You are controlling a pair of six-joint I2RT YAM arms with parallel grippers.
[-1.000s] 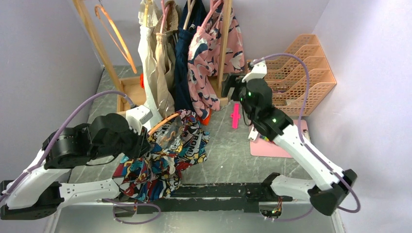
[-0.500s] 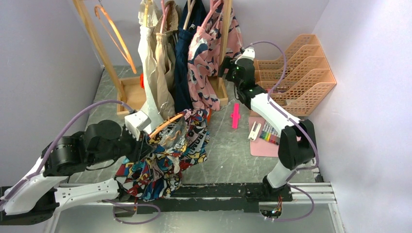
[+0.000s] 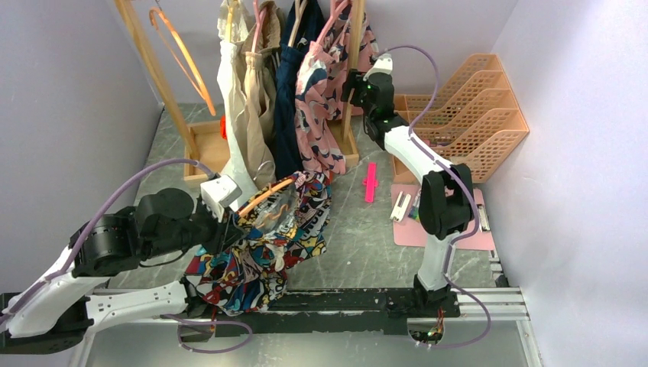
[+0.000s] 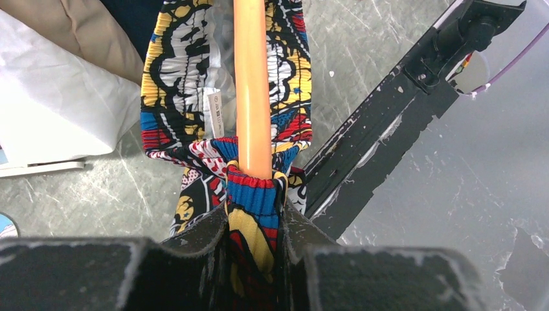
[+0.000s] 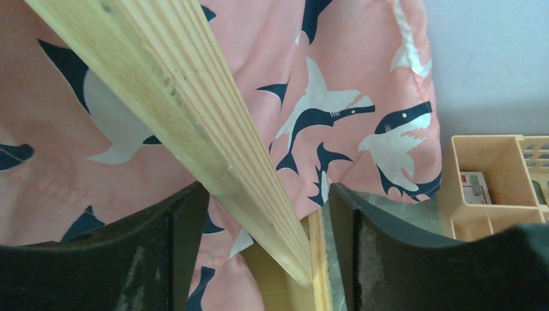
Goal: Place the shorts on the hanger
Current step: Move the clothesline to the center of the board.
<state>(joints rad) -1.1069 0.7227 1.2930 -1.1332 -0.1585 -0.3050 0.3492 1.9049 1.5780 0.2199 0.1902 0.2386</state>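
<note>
The comic-print shorts [image 3: 260, 248] hang bunched from the orange-tan hanger [image 3: 267, 195], whose silver hook [image 3: 264, 165] points toward the rack. My left gripper [image 3: 221, 223] is shut on the shorts' blue and red waistband where it wraps the hanger's end. In the left wrist view the hanger bar [image 4: 252, 97] runs up from the left gripper [image 4: 254, 217] through the waistband of the shorts [image 4: 169, 97]. My right gripper [image 3: 356, 86] is open at the rack. In the right wrist view the right gripper [image 5: 268, 253] has its jaws either side of the wooden post [image 5: 194, 110] without touching it.
A wooden rack [image 3: 353, 69] holds cream, navy and pink shark-print garments [image 3: 321, 99], the last one also in the right wrist view [image 5: 349, 97]. A spare orange hanger [image 3: 182, 60] hangs at left. Orange file trays [image 3: 474, 115], a pink clip [image 3: 370, 182] and a pink mat [image 3: 432, 231] lie at right.
My right arm has swung down and back to the rack post. My left gripper has barely shifted the shorts and hanger.
</note>
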